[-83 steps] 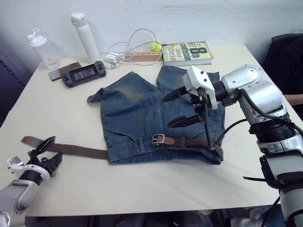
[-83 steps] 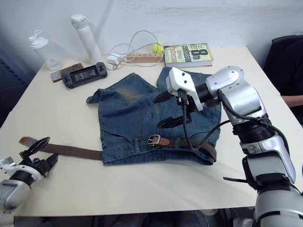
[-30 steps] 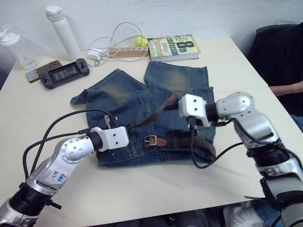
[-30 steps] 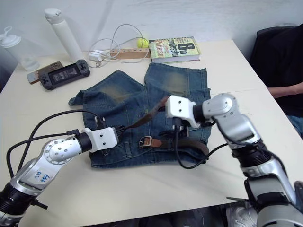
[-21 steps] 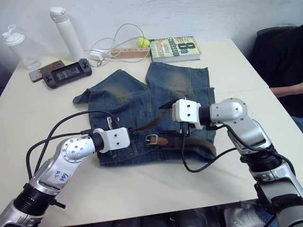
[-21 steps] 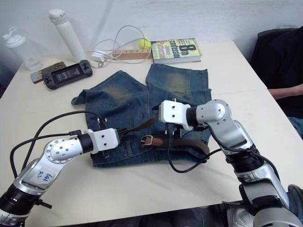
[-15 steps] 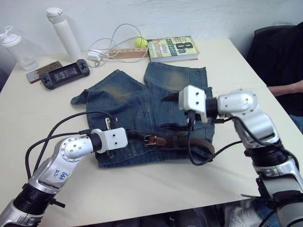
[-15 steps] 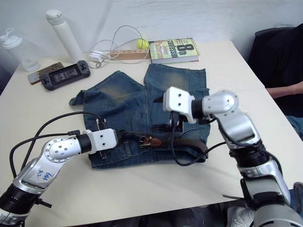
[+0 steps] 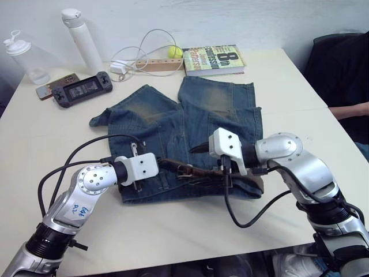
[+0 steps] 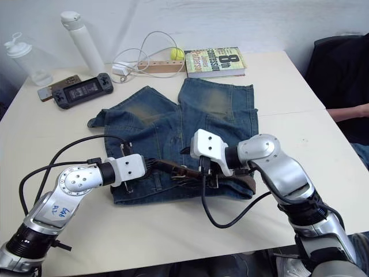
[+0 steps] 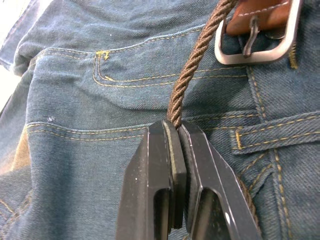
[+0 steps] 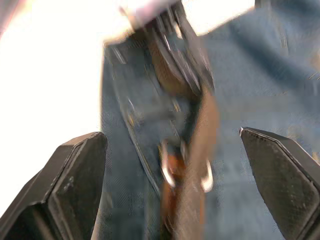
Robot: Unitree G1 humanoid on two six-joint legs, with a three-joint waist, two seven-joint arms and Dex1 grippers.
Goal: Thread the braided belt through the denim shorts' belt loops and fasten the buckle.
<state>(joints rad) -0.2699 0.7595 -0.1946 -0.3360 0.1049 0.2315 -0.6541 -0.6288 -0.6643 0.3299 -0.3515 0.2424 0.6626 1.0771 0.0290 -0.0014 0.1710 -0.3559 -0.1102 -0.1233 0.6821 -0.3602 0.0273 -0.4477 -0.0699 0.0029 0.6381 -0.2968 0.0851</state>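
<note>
Now the left jaws (image 11: 172, 150) pinched the dark-brown braided belt (image 11: 192, 60), its tip reaching over and past the silver rectangular buckle (image 11: 257, 47); the right jaws (image 12: 172, 145), gaping wide, had dropped at three o'clock of it.

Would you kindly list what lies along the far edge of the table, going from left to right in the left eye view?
Clear plastic bottle → white bottle → white cable → yellow ball → book.

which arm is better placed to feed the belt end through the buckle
Left. Its pincer is shut on the braided belt just short of the buckle; the right pincer hangs open above, holding nothing.
</note>
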